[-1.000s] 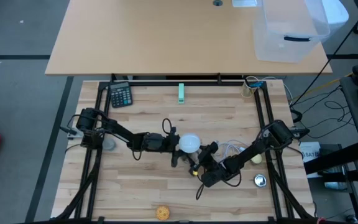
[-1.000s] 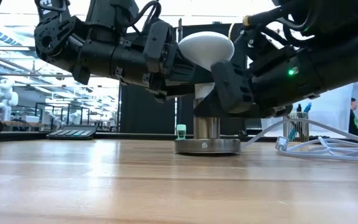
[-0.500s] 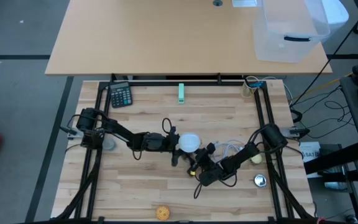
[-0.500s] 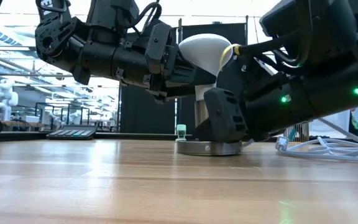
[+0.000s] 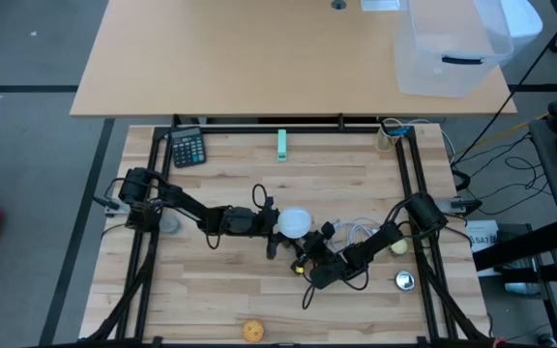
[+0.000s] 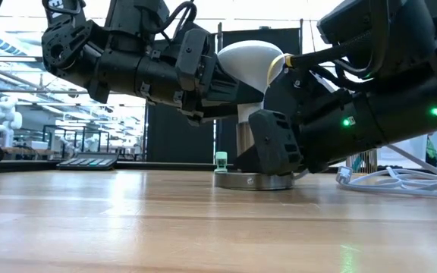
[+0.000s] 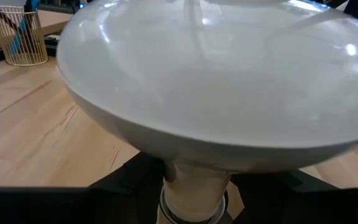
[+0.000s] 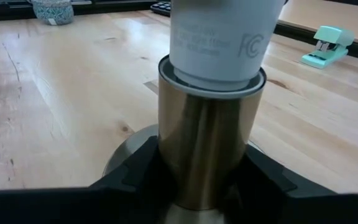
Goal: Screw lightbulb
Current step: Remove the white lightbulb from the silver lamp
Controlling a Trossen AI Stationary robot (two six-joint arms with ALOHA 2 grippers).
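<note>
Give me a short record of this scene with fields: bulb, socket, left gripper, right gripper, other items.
bulb: lightbulb upright, base seated in the socket
socket: brass-coloured socket on a round base
left gripper: left gripper shut on the lightbulb's neck
right gripper: right gripper shut on the socket, below the lightbulb
other items: calculator, green stapler, white cable

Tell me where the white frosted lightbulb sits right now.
In the high view the white frosted lightbulb sits mid-table, seated in a brass socket, between the left gripper and right gripper.
</note>
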